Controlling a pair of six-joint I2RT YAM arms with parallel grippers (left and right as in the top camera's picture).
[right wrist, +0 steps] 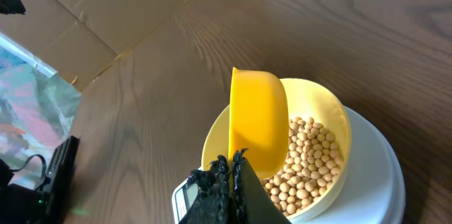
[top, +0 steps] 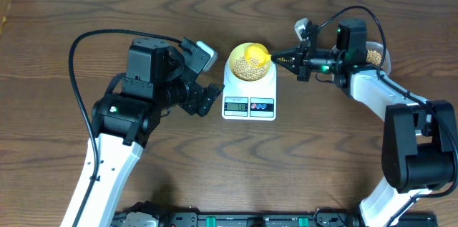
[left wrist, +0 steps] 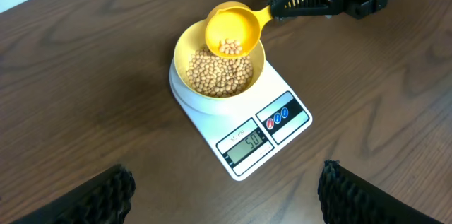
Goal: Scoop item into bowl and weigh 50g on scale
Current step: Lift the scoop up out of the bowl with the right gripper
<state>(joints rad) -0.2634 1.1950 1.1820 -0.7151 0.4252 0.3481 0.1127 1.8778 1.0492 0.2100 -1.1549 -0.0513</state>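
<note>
Pinching the yellow scoop [left wrist: 229, 33] by its handle, the right tool [left wrist: 272, 8] held it over the bowl [left wrist: 185, 51] of beans [left wrist: 219, 75] on the scale [top: 248, 114]; a few beans lay in the scoop. The left tool [left wrist: 226, 196] hung spread near the scale, above the table [top: 71, 12]

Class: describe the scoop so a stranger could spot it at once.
Find the white scale in the middle of the table, carrying a pale yellow bowl of beans. Just above that bowl, held by the right gripper, is the scoop: deeper yellow than the bowl, with a handle and only a few beans inside.
</note>
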